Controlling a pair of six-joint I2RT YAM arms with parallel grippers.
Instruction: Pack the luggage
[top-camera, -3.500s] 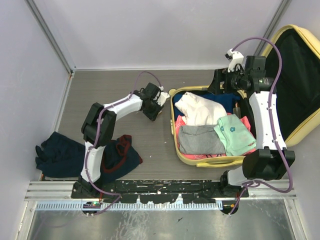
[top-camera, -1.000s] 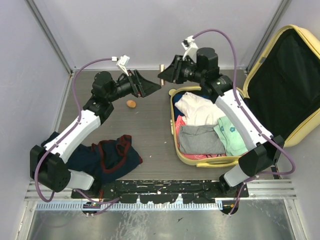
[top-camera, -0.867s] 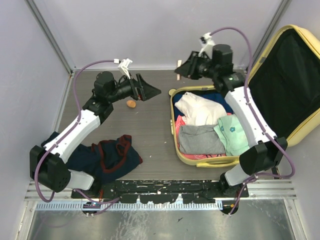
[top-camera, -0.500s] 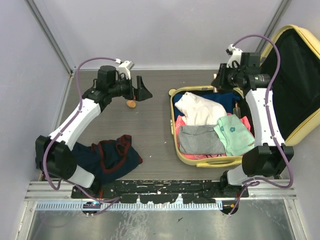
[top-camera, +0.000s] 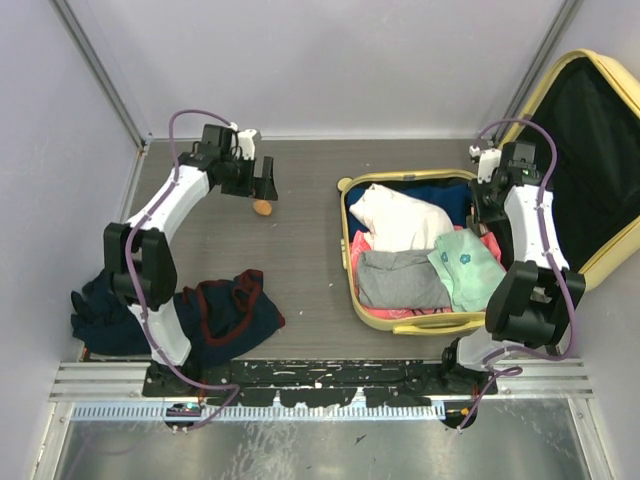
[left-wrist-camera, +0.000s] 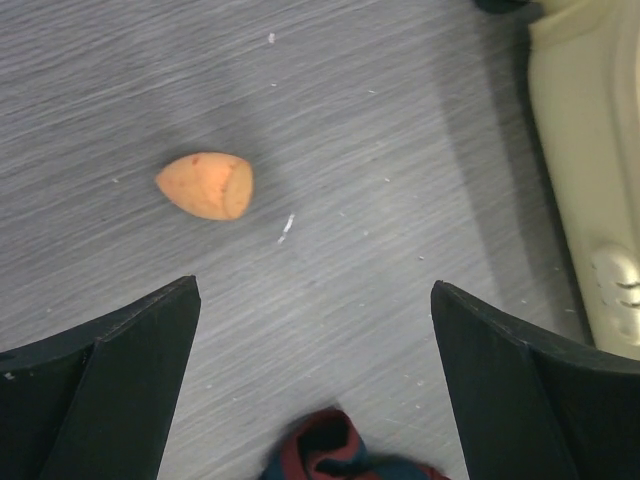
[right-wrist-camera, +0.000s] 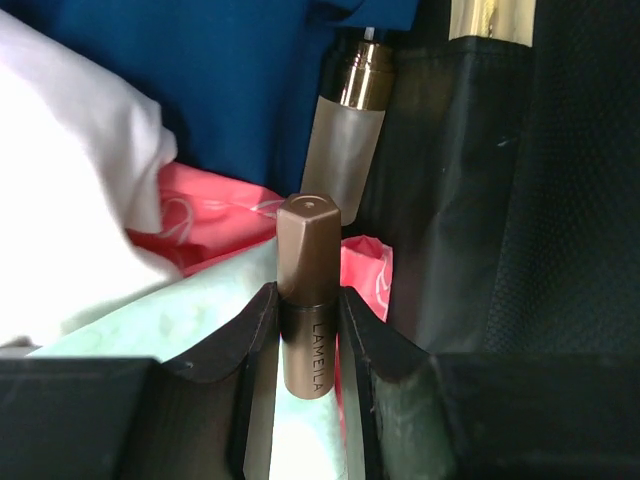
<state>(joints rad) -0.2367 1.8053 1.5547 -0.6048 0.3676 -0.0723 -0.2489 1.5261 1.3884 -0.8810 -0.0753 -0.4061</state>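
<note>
Yellow luggage (top-camera: 400, 318) lies open under right pincer (right-wrist-camera: 308, 300) clamping brown tube (right-wrist-camera: 308, 255).

I see soft, even light from above, pale walls (top-camera: 300, 60) bright, a faint shadow by the orange lump (left-wrist-camera: 205, 186) on the table (left-wrist-camera: 400, 150), white cloth (right-wrist-camera: 60, 150) washed out, a glint on the gold cap (right-wrist-camera: 362, 78), the luggage (top-camera: 590, 150) lining very dark
</note>
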